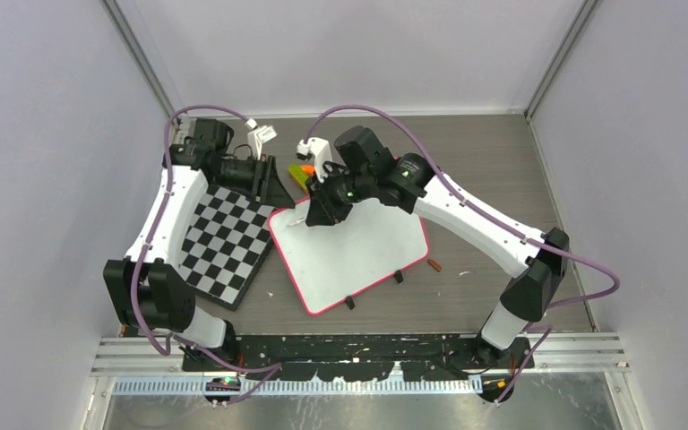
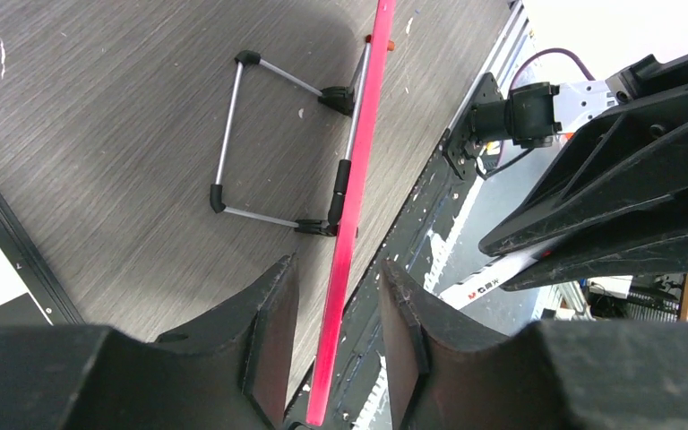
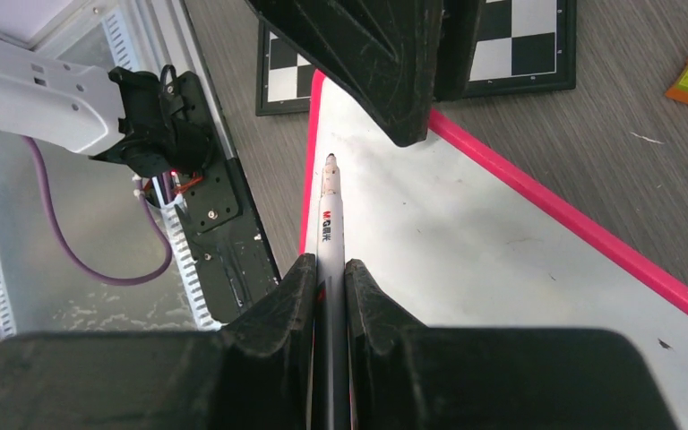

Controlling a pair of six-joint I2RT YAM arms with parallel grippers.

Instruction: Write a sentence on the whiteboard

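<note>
Right now the left gripper (image 2: 337, 265) is straddling the whiteboard's (image 1: 358, 255) pink rim (image 2: 359, 152), jaws parted with a gap showing on either side. It should be closing squarely on that edge, so the board, resting on the worktop (image 1: 493, 170) beside the checkerboard (image 1: 224, 242), is not sliding under pen pressure. The right gripper (image 3: 329, 265) is clamping the marker (image 3: 328, 202), tip pointing at the board's far left corner. Whether the tip is touching is hard to make out, and no lettering is showing.

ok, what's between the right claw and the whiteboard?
A white marker: the right claw is shut on it, tip pointing at the whiteboard near its pink rim. Right wrist view shows it; contact unclear.
</note>
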